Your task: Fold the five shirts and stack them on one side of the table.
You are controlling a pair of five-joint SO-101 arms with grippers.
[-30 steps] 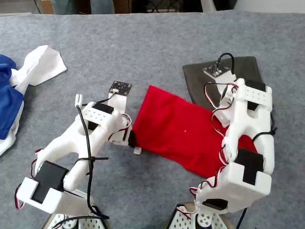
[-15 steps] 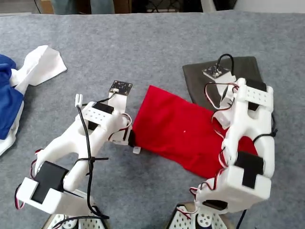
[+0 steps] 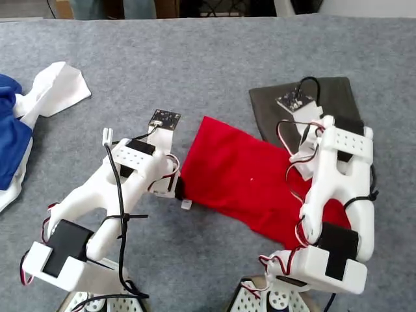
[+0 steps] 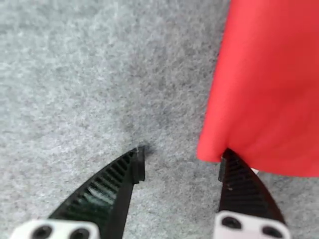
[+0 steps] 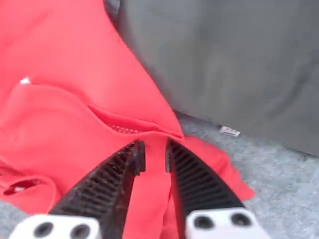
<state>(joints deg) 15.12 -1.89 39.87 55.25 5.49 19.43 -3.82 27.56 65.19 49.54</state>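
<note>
At the bench's (image 3: 214, 65) near right, the right arm had leaned back slightly while the red shirt (image 3: 240, 182), lying between the arms, stayed put, so I judged the fold barely begun. The right end effector (image 5: 154, 144) pinched a red crease. The left end effector (image 4: 183, 153) stood spread at the flat, half-folded shirt's left corner.

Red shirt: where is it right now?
In the high view, the red shirt lies on the grey table, right of centre, its far-right edge against the dark shirt.
</note>
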